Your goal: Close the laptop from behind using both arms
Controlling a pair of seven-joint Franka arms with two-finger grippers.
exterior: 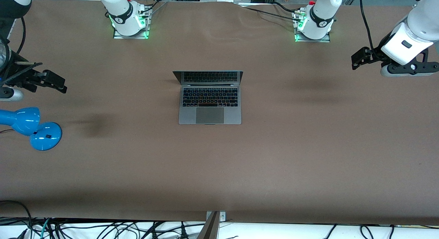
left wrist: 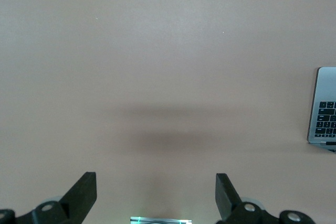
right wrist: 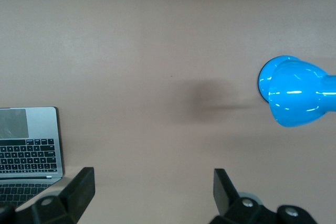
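Sitting open on brown table (exterior: 274,156): laptop (exterior: 210,105), blue lamp (exterior: 31,127)

Grey laptop (exterior: 210,110) (black keys), blue lamp (exterior: 31,127), brown table (exterior: 308,156).

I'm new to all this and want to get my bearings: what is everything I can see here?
laptop: one, grey, open, mid-table
lamp: one, blue, at the right arm's end of the table
table: one, brown
cables: several, black, along the table edge nearest the front camera
left gripper: one, black, open, over the table at the left arm's end
right gripper: one, black, open, over the table above the lamp
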